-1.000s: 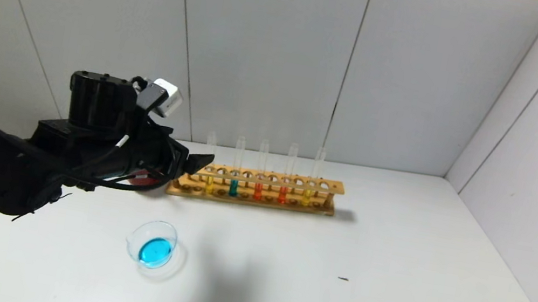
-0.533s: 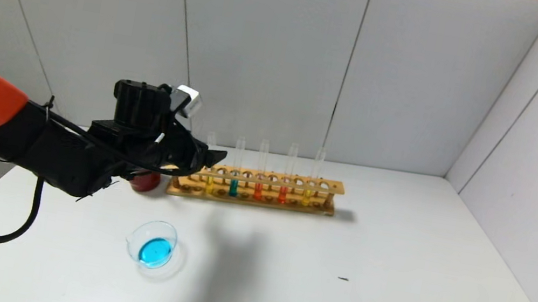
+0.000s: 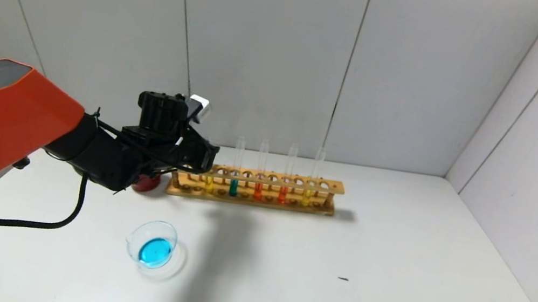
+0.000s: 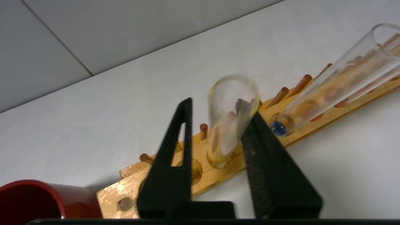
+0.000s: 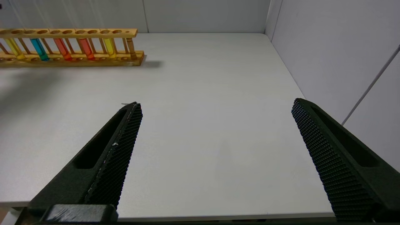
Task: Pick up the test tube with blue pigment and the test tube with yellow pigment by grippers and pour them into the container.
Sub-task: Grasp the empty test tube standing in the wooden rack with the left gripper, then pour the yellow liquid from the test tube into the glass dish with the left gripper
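The test tube with yellow pigment (image 3: 209, 182) stands in the left end of the wooden rack (image 3: 275, 178). My left gripper (image 3: 210, 156) has reached in level at its upper part. In the left wrist view the left gripper (image 4: 220, 107) has its jaws drawn in on the clear tube (image 4: 232, 109); one finger presses the glass, the other stands a sliver off. The container (image 3: 152, 227), a low glass dish holding blue liquid, sits near the front left. The test tube with blue pigment is second from the left in the rack. My right gripper (image 5: 217, 102) hangs open over bare table, off to the right.
The rack also holds two orange-red tubes (image 3: 258, 191) and a second yellow tube (image 3: 307, 197). A dark red cup (image 3: 147, 184) stands just left of the rack, under my left arm. Grey walls close the back and right.
My left arm has pushed forward and right to the rack's left end. Its jaws, wide apart a second ago, have narrowed round the leftmost tube.
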